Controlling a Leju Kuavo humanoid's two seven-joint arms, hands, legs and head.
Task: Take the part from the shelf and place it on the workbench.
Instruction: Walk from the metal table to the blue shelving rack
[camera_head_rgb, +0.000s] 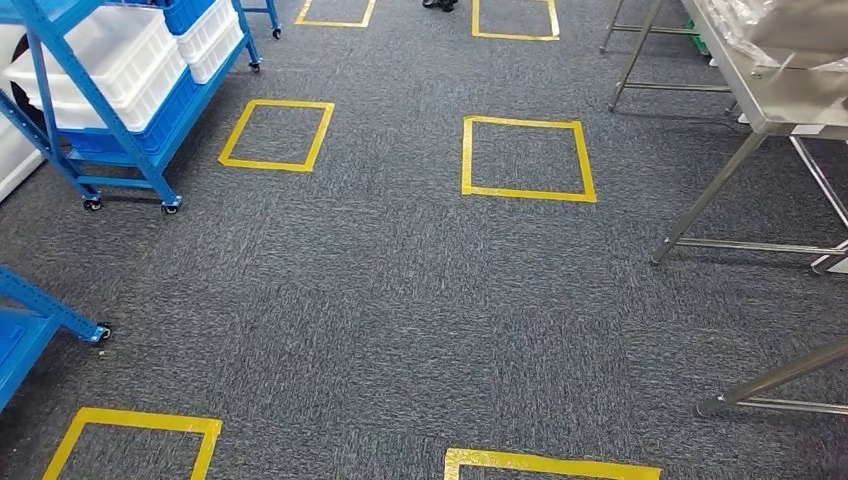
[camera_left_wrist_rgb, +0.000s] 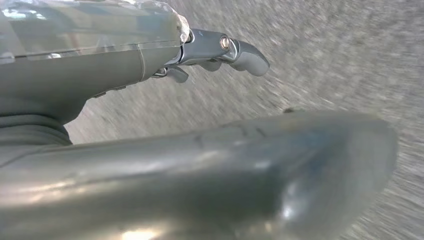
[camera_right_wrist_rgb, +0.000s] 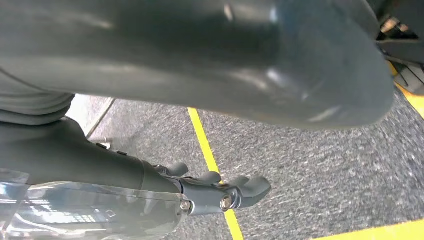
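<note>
Both hands empty, robot out on the carpet between shelf and workbench — the part is not yet picked out.

The blue steel wheeled shelf stands far left, stacked with white plastic bins and a blue crate; the part presumably sits in one, but I cannot tell which. Well apart on the right, the workbench, a stainless-steel surface on thin tube legs, carries crinkled clear plastic wrap. Left hand hangs over blurred grey carpet, fingers loosely apart, holding nothing; right hand likewise, beside a strip of yellow floor tape. Risk, I'd judge: glossy bin walls are slippery and could hide the part, and the caster shelf could roll if nudged.
</note>
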